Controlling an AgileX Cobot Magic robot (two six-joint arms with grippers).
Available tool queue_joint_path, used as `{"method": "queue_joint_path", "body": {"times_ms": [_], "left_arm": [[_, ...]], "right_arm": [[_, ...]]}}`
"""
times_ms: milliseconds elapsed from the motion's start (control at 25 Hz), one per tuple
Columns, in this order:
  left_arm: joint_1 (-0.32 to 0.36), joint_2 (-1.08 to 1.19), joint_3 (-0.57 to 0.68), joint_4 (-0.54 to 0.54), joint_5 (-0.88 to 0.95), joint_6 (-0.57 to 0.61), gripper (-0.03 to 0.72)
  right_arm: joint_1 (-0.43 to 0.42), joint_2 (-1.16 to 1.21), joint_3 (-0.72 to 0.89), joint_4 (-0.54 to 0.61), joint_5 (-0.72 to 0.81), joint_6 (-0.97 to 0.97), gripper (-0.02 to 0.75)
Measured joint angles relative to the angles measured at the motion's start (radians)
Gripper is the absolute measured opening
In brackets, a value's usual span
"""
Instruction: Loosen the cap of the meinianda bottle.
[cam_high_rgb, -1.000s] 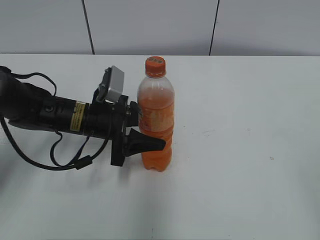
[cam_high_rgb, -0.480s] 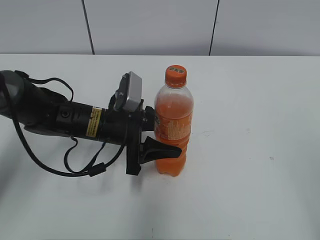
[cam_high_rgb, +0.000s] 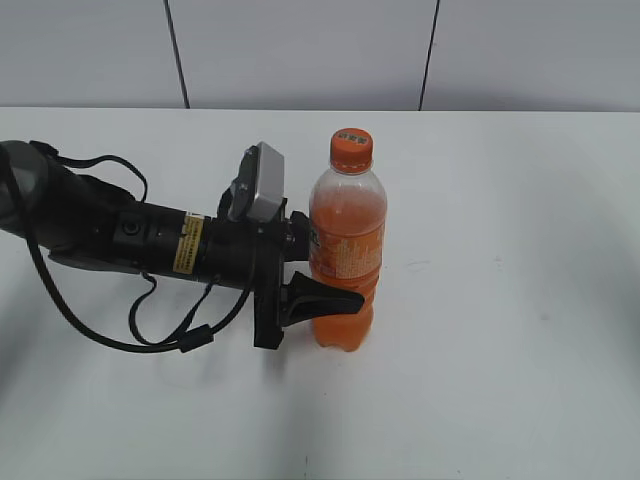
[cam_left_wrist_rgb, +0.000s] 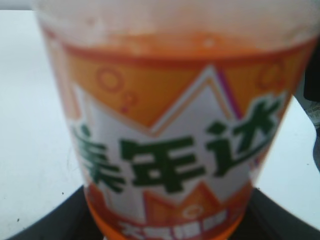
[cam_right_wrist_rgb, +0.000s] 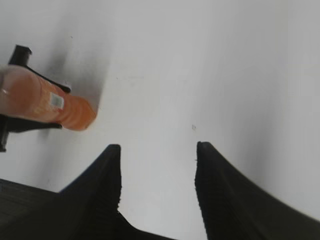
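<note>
The meinianda bottle (cam_high_rgb: 345, 250) stands upright on the white table, with orange drink and an orange-and-white label. Its orange cap (cam_high_rgb: 351, 150) is on top with nothing touching it. My left gripper (cam_high_rgb: 333, 290) reaches in from the left and is shut on the bottle's lower body, one finger in front and one behind. In the left wrist view the label (cam_left_wrist_rgb: 170, 160) fills the frame, between the dark jaws (cam_left_wrist_rgb: 167, 227). My right gripper (cam_right_wrist_rgb: 158, 147) is open and empty above bare table. In its view the bottle (cam_right_wrist_rgb: 45, 102) is far off at the upper left.
The white table (cam_high_rgb: 500, 300) stretches to the right of the bottle. The left arm's black body and looping cables (cam_high_rgb: 130, 250) lie across the left side. A grey panelled wall (cam_high_rgb: 300, 50) stands behind the table. The right arm is outside the exterior view.
Over the first half second my left gripper slid the bottle to the right and slightly nearer. Since then both have stayed almost still.
</note>
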Motion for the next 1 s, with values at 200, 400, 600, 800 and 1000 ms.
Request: {"method": "queue_joint_path", "body": {"times_ms": [200,400,600,800,1000], "left_arm": [[0.000,0.000,0.000,-0.003,0.003,0.000,0.400],[0.000,0.000,0.000,-0.004,0.003,0.000,0.400],[0.000,0.000,0.000,-0.005,0.004,0.000,0.400],[0.000,0.000,0.000,-0.005,0.005,0.000,0.400],[0.000,0.000,0.000,-0.005,0.006,0.000,0.400]], "right_arm": [[0.080,0.235,-0.190,0.017,0.001,-0.029,0.362],[0.282,0.408,-0.279,-0.018,0.003,-0.027,0.361],[0.464,0.517,-0.323,-0.036,0.003,0.013,0.361],[0.541,0.573,-0.329,-0.044,0.005,0.047,0.361],[0.553,0.598,-0.351,-0.055,0.009,0.088,0.361]]}}
